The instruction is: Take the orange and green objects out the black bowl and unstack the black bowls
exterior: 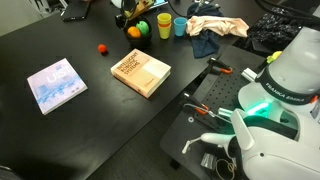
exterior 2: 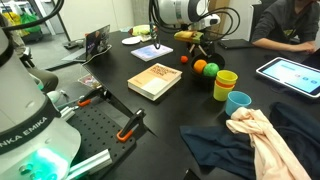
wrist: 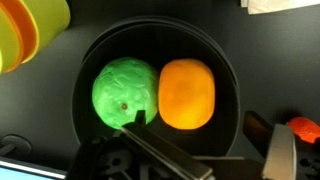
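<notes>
A black bowl [wrist: 84, 70] holds a green object [wrist: 125, 92] and an orange object [wrist: 187, 93] side by side. They also show in both exterior views, orange [exterior 2: 200, 66] [exterior: 134, 32] and green [exterior 2: 211, 70] [exterior: 143, 29]. My gripper [wrist: 207, 135] is open and empty, right above the bowl, with one finger near the green object and the other outside the rim. It hangs over the bowl in an exterior view [exterior 2: 200, 47]. I cannot tell whether a second bowl sits under this one.
A yellow cup [exterior 2: 225, 84] and a blue cup [exterior 2: 237, 102] stand beside the bowl. A small red object [wrist: 303, 127] lies close on the other side. A book [exterior 2: 155, 80], a cloth pile [exterior 2: 260, 135] and a tablet [exterior 2: 290, 72] lie on the black table.
</notes>
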`<state>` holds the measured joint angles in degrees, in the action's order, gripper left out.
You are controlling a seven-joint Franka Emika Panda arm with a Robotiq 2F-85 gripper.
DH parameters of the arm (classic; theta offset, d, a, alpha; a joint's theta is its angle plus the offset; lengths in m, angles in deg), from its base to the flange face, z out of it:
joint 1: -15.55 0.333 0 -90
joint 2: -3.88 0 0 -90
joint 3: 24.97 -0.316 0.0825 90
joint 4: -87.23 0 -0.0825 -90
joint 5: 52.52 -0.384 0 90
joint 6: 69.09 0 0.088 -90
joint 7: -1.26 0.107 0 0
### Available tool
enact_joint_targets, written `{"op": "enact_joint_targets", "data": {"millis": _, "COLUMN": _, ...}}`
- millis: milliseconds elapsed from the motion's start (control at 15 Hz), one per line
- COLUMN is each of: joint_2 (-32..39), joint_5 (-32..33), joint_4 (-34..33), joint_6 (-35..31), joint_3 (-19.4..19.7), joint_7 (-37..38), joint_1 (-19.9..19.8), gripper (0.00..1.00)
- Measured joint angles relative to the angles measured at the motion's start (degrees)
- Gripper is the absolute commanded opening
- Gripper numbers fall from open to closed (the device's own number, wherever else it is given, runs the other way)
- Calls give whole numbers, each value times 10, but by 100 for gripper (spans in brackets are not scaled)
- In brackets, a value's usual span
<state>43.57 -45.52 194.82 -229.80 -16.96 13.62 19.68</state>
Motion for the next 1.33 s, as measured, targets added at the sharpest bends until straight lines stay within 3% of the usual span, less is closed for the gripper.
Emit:
{"op": "enact_joint_targets", "data": {"millis": 467, "joint_2": -13, "joint_5": 2, "joint_4": 3, "joint_6": 36, "joint_3": 18, "joint_7": 0, "joint_1": 1, "gripper": 100}}
{"op": "enact_joint_targets", "data": {"millis": 1333, "joint_2": 11, "joint_5": 34, "joint_4": 7, "joint_6": 41, "joint_3": 19, "joint_7": -7, "joint_1": 27, "gripper": 100}}
